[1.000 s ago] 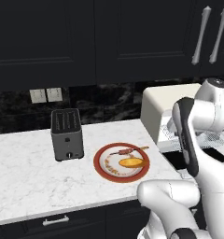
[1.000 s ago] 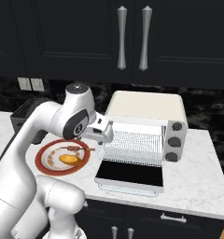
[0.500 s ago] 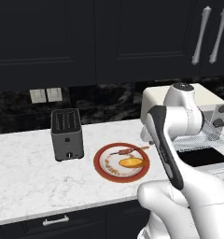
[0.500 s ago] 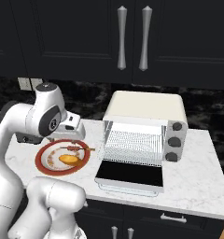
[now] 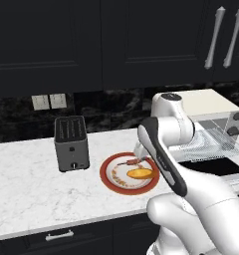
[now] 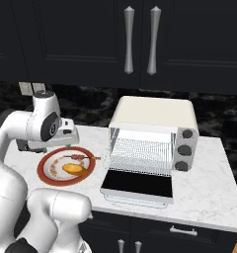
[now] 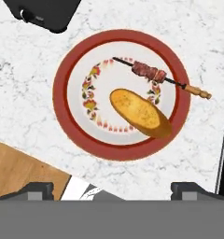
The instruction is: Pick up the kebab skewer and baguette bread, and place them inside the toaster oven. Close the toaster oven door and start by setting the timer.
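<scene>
Swung leftward since the earlier frames, away from the front of the toaster oven (image 6: 152,136) and over to the red-rimmed plate (image 7: 67,121). Hung above that plate with the gripper (image 7: 111,189) spread wide, clamped on nothing, both dark finger tips (image 7: 37,189) low in the hand view.

Stood at the right of the white marble counter (image 5: 27,184): cream toaster oven, wire rack bare, grey knobs (image 6: 185,148) at its right side. Lay folded down flat in front of it: toaster oven door (image 6: 138,184), dark glass up. Sat at the plate's left, close beside it but apart: dark grey slot toaster (image 5: 70,143). Rested on the plate, touching neither the toaster nor the oven: baguette bread (image 7: 139,113), slanted across the plate's middle. Lay just beside the loaf: kebab skewer (image 7: 158,77), chunks over the plate, handle end poking out past the rim toward the oven. Nothing between the finger tips and the food.
</scene>
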Available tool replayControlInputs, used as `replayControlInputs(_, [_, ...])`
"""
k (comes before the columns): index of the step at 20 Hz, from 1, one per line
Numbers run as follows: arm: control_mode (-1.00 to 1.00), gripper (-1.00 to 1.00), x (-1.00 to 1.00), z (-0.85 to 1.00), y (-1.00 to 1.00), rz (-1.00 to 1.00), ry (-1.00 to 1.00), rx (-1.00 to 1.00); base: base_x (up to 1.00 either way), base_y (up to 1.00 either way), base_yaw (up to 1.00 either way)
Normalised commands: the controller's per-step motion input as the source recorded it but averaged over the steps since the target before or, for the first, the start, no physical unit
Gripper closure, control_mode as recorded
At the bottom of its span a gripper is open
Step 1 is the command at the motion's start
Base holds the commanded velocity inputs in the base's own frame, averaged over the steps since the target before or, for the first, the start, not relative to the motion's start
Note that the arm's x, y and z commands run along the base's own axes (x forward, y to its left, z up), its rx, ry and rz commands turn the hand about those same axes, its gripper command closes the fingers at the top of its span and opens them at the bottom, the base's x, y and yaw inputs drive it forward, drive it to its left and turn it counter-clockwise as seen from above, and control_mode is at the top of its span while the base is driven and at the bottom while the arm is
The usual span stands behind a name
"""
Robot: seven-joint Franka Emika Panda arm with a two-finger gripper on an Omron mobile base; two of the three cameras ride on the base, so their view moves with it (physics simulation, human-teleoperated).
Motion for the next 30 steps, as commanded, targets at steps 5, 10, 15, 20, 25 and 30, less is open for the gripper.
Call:
replayControlInputs(5, [-1.00, -1.00, 0.64, -0.27, 0.07, 0.51, 0.05, 0.03, 0.00, 0.00, 0.00])
replayControlInputs(10, [-1.00, -1.00, 0.26, -0.18, 0.00, 0.29, 0.01, 0.00, 0.00, 0.00, 0.00])
replayControlInputs(15, [-1.00, -1.00, 0.00, -0.40, -0.01, 0.05, 0.00, -0.20, 0.00, 0.00, 0.00])
replayControlInputs(20, [-1.00, -1.00, 0.18, -0.30, -0.02, 0.01, 0.00, -0.17, 0.00, 0.00, 0.00])
replayControlInputs(25, [-1.00, -1.00, 0.39, -0.10, -0.11, 0.07, 0.13, 0.00, 0.00, 0.00, 0.00])
replayControlInputs(30, [-1.00, -1.00, 0.30, -0.48, -0.03, 0.08, 0.00, -0.06, 0.00, 0.00, 0.00])
